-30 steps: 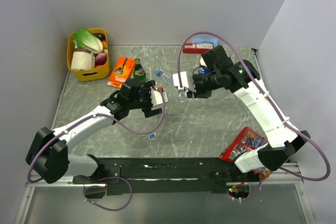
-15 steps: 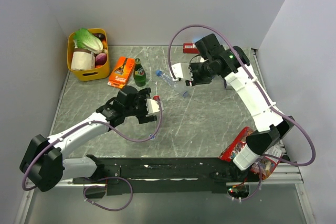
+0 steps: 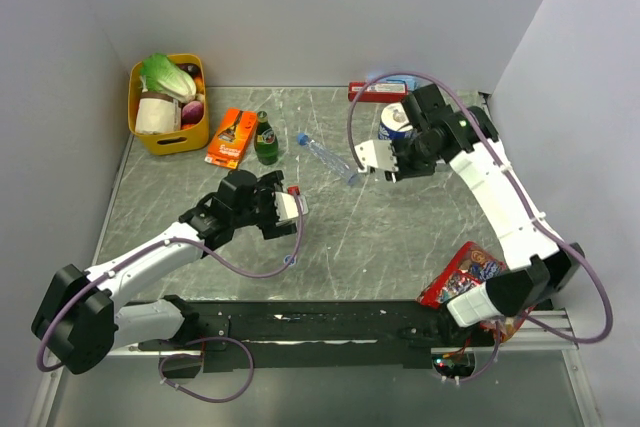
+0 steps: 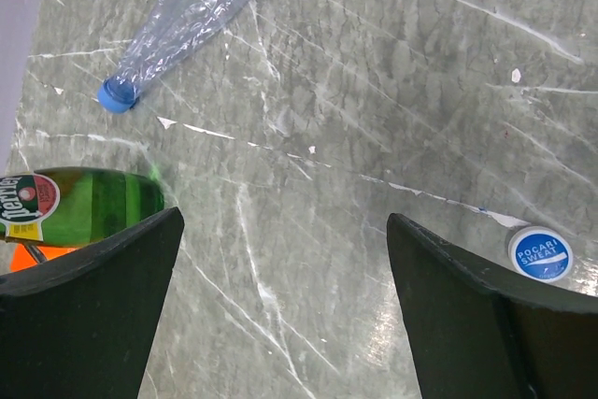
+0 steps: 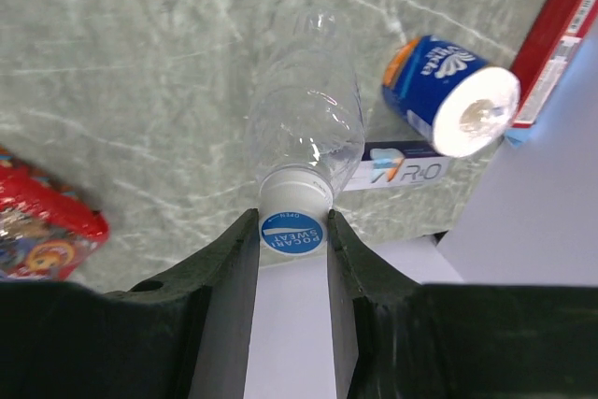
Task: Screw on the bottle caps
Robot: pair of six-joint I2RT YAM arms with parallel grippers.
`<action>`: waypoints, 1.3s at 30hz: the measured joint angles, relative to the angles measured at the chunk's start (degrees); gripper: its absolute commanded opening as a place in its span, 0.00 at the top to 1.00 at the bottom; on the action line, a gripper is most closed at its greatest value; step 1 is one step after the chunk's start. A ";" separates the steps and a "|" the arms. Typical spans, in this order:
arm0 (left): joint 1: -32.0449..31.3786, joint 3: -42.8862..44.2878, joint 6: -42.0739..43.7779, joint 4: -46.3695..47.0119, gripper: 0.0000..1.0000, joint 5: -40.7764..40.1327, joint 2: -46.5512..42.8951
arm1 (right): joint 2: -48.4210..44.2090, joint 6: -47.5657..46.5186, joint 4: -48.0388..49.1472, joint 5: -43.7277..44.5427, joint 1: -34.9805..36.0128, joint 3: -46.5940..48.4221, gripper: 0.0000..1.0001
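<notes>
The right gripper (image 5: 292, 231) clamps a capped bottle (image 5: 308, 119); the left gripper (image 4: 283, 231) gapes, cap (image 4: 540, 253) beside it.

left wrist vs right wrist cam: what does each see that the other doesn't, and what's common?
Left wrist only: a capped clear bottle lying flat, the green glass bottle, a loose cap, and the left end effector, open and empty.
Right wrist only: the right end effector closed on the blue cap of a second bottle, plus the paper roll and a red snack bag.
Both: the marbled table and a red box.
</notes>
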 measured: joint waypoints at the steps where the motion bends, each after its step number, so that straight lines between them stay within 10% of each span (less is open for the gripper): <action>1: 0.00 0.00 -0.11 0.09 0.04 0.02 0.00 | -0.85 0.02 -0.13 -0.24 0.00 -0.74 1.00; 25: 0.00 0.00 -2.62 -0.13 0.04 1.16 1.77 | -0.20 0.72 -0.11 -5.95 0.04 -6.43 0.85; 39: 0.02 0.00 -2.89 -0.24 0.04 1.53 2.16 | 3.41 1.90 -0.11 -6.21 0.04 -4.28 0.55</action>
